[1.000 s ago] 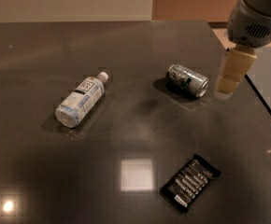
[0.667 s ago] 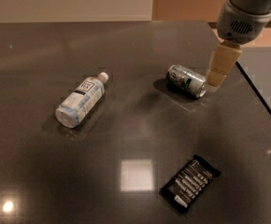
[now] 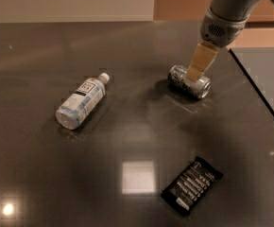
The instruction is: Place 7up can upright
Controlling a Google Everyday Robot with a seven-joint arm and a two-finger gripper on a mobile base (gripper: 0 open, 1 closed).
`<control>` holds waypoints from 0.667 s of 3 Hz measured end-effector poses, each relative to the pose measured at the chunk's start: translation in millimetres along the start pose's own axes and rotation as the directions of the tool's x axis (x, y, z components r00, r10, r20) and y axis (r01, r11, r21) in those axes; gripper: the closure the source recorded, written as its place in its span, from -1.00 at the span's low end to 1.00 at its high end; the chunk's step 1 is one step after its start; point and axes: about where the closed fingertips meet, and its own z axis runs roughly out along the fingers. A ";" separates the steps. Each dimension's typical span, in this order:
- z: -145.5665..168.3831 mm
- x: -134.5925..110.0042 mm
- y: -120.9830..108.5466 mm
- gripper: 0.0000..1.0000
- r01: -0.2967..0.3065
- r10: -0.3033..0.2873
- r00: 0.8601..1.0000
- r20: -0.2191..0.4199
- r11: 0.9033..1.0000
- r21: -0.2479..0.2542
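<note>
Bottle: a clear plastic bottle with a white cap lies on its side at the left of the dark tabletop, well apart from the can.
7up can: the 7up can lies on its side near the right edge of the tabletop. Its long way runs from upper left to lower right.
Packet: a dark snack packet lies flat near the front, well apart from the can.
Pincer: the pincer hangs right over the middle of the can and slants down from the upper right. It is wide open, but I cannot tell if it touches the can.
Next move: it likely needs to grip across the can's round sides, then tip it up.
</note>
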 end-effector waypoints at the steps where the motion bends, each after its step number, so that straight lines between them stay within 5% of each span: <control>1: 23.3 -13.1 -5.5 -1.00 -0.096 0.096 0.995 -0.014 0.995 -0.026; 2: 39.5 -23.5 -3.6 -1.00 -0.153 0.152 0.988 -0.028 0.987 -0.045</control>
